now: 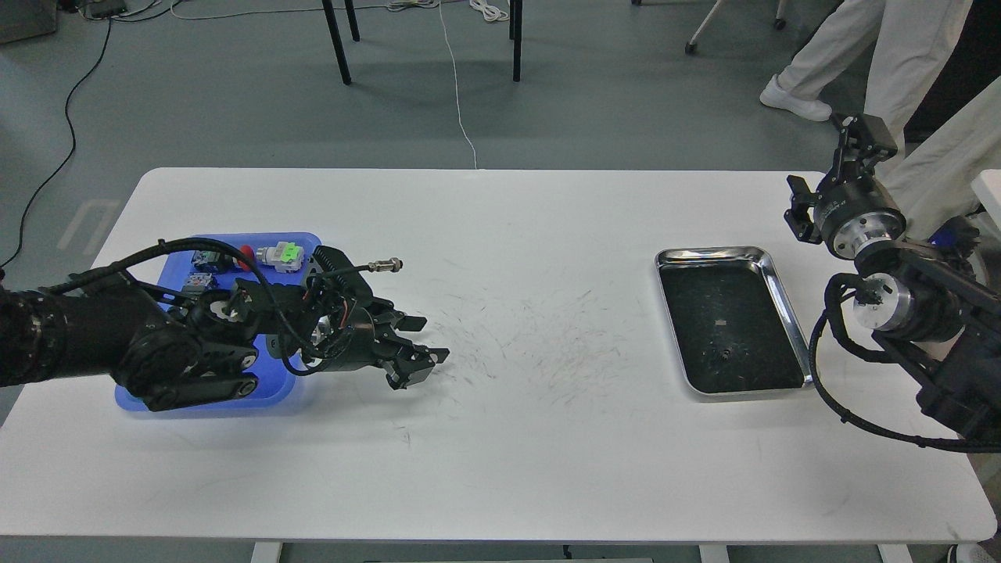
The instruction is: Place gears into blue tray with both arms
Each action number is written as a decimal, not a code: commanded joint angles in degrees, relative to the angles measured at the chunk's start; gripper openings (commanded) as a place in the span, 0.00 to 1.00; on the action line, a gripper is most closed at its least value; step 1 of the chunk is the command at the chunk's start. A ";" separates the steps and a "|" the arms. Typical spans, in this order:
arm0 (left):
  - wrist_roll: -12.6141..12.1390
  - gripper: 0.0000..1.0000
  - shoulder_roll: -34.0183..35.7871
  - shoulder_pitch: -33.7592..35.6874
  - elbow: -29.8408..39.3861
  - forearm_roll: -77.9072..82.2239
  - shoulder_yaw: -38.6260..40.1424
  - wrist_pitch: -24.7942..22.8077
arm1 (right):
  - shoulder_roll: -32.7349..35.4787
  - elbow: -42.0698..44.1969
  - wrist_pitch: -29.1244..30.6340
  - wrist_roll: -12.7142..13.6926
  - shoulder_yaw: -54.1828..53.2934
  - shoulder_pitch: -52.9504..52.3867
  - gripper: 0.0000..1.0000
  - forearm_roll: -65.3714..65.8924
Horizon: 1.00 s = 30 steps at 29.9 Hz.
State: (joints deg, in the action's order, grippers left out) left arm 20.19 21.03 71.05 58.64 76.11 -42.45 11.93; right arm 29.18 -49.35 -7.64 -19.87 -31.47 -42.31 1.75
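Observation:
The blue tray [301, 242] lies at the table's left, largely covered by my left arm. My left gripper [418, 348] reaches past the tray's right edge, low over the bare white table. Its clawed fingers are spread open and I see nothing between them. A tiny dark ring that may be a gear [726, 353] lies in the steel tray [782, 301]; no other gears can be made out. My right gripper [829, 168] is raised beyond the table's right edge, above and right of the steel tray, with its fingers apart and empty.
Push-button switches with green [288, 254] and red [245, 256] caps sit in the blue tray's far part. A cable plug [385, 266] sticks out above my left wrist. The tabletop [532, 344] between the trays is scuffed. A person's legs [899, 62] stand behind the right corner.

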 commanded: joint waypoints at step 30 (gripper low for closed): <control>7.81 0.34 -1.52 -2.76 -4.33 1.23 -0.44 0.11 | 0.70 -1.28 0.00 0.00 0.27 0.04 0.98 0.80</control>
State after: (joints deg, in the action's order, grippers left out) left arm 27.92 19.52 68.38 54.31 77.35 -42.81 12.04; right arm 29.85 -50.58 -7.65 -19.86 -31.24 -42.27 2.55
